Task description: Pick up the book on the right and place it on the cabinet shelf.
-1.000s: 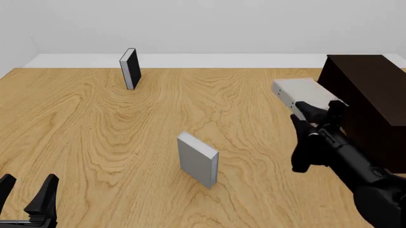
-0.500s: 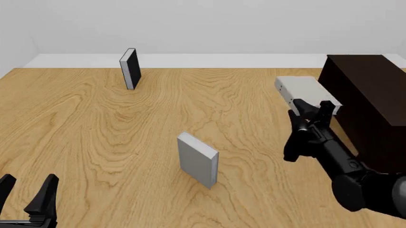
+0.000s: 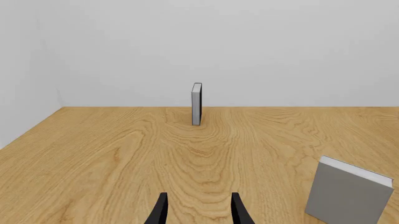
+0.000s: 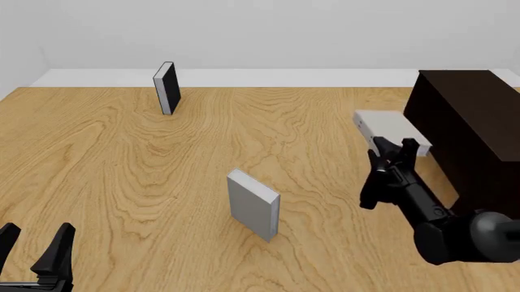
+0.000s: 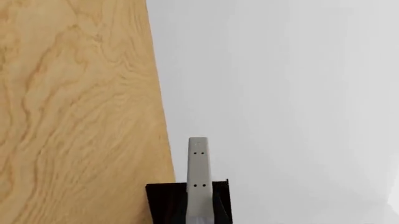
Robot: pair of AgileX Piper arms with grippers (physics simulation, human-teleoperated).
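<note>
Wood-grain table (image 4: pixel 146 170) under plain white walls. Front view: the right gripper (image 4: pixel 393 148) is clamped on the near end of the light grey book (image 4: pixel 386 129), which is carried flat above the table, just beside the dark, boxy cabinet (image 4: pixel 475 131); the shelf recess is not visible in any view. A darker grey book (image 4: pixel 252 204) stands upright mid-table, and a black-covered book (image 4: pixel 167 87) stands upright at the far edge. Right wrist view alone shows the held book edge-on, a thin pale slab between the dark fingers (image 5: pixel 163 201). Left gripper (image 4: pixel 36 252) sits low at the near left, fingers apart and holding nothing; its wrist view shows both standing books.
</note>
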